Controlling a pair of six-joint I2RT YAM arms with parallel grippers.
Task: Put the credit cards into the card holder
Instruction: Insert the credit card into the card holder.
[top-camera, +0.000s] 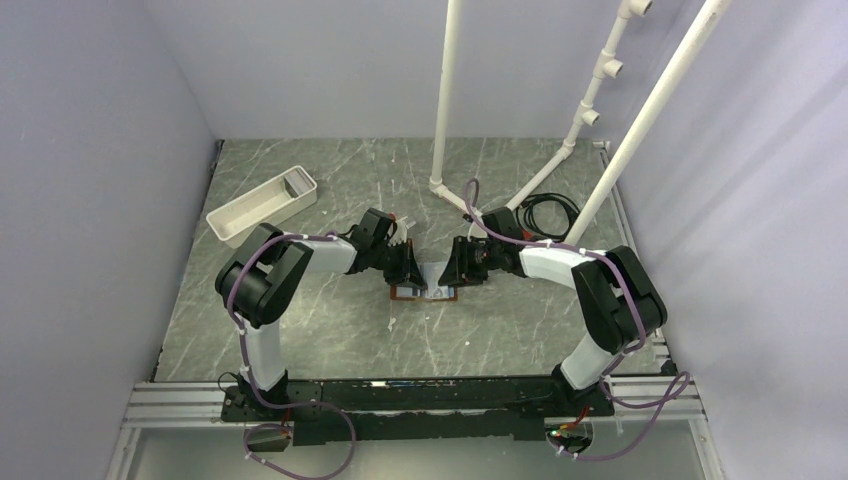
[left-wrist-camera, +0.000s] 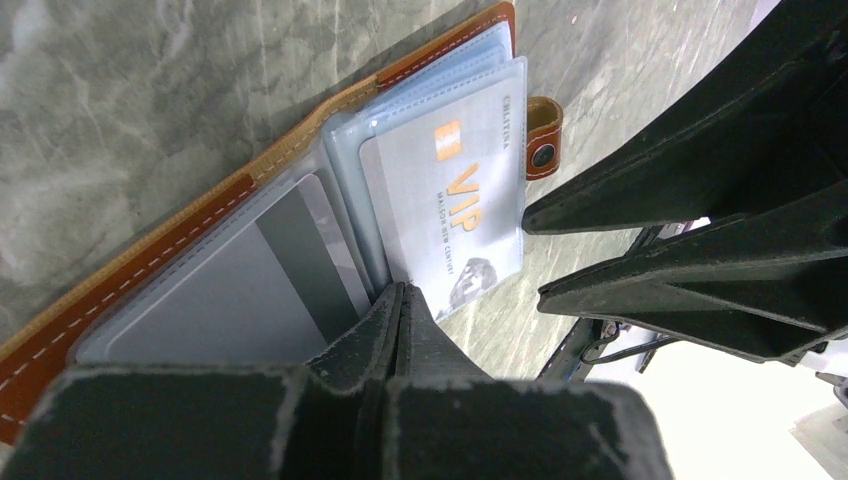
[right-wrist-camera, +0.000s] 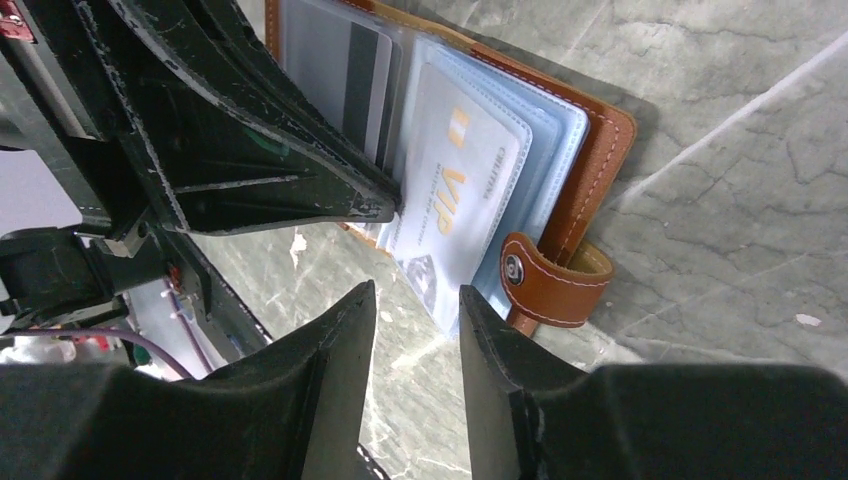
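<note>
The brown leather card holder (top-camera: 425, 292) lies open on the table between both grippers, its clear sleeves up. One pale credit card marked VIP (left-wrist-camera: 455, 205) sits partly in a sleeve, its end sticking out past the holder's edge. A second grey card with a dark stripe (left-wrist-camera: 300, 250) lies in the neighbouring sleeve. My left gripper (left-wrist-camera: 403, 292) is shut, its tips down on the sleeves beside the VIP card (right-wrist-camera: 450, 195). My right gripper (right-wrist-camera: 418, 295) is open just off the card's protruding end, with the card's corner showing between its fingers. The strap tab (right-wrist-camera: 555, 285) curls next to its right finger.
A long white tray (top-camera: 262, 205) stands at the back left. White pipes (top-camera: 440, 120) rise from the back of the table, with a coiled black cable (top-camera: 548, 210) beside them. Grey walls close in both sides.
</note>
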